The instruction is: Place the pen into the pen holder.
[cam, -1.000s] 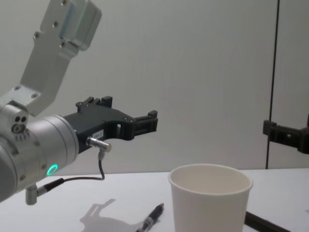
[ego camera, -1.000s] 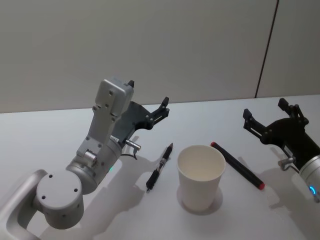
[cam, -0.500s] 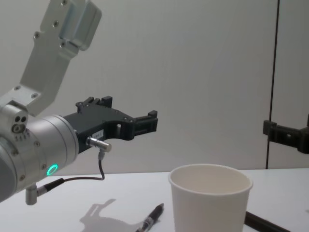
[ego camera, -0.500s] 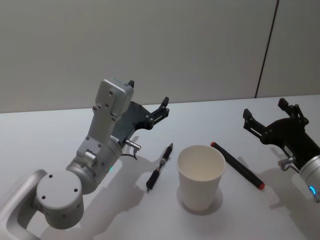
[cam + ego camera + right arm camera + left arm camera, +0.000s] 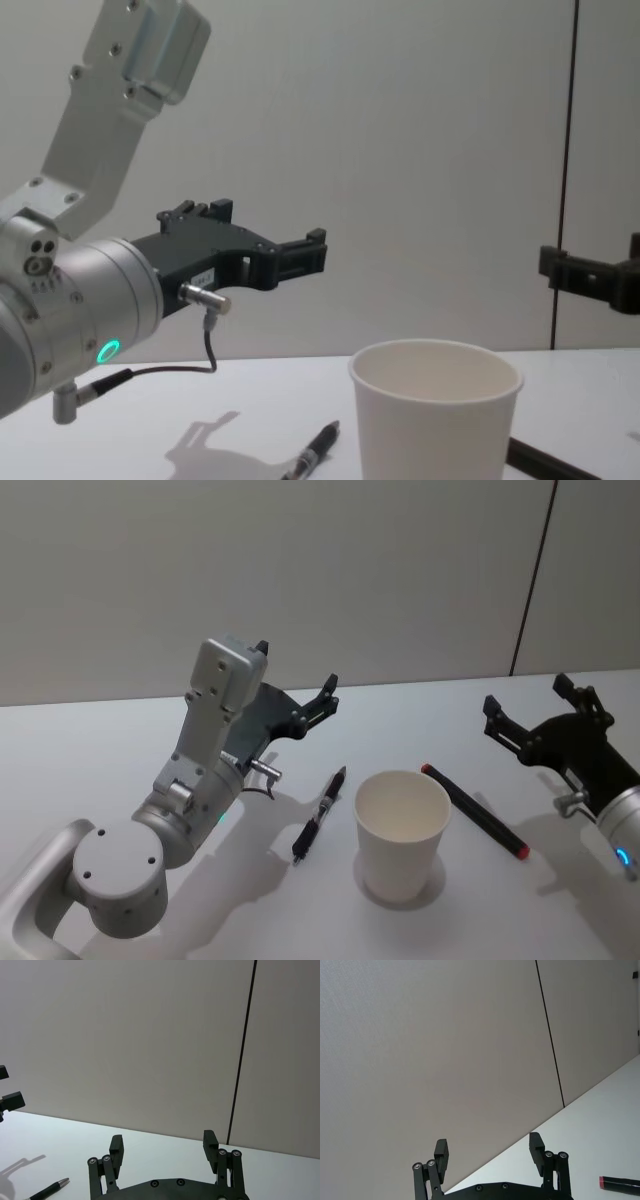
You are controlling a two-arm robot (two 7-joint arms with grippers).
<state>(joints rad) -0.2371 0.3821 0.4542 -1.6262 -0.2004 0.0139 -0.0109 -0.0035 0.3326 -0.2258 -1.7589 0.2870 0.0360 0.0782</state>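
White paper cup, that's the pen holder (image 5: 402, 830), standing upright on the white table (image 5: 100, 740) in the head view, nothing inside it that I can see. A slim black pen (image 5: 319, 814) lies flat at the cup's 9 o'clock, just beside it but not touching, and a black marker (image 5: 475, 810) with red ends lies at about 3 o'clock. The left gripper (image 5: 297, 668) hangs over the table at the cup's 10 o'clock, fingers spread wide with nothing in them. The right gripper (image 5: 526, 693) is at 2 o'clock, also spread and empty. In the left wrist view, the left gripper (image 5: 489, 1150) has its jaws apart against the wall, with a red end of the marker (image 5: 619, 1186) poking in. In the right wrist view, the right gripper (image 5: 163, 1146) is released too, with the pen's tip (image 5: 50, 1190) on the table. The chest view has the cup (image 5: 435, 415) up front, the pen (image 5: 315, 455) at its 9 o'clock, the marker (image 5: 545, 462) at 3 o'clock, and the left gripper (image 5: 272, 232) and right gripper (image 5: 592, 268) both up off the table.
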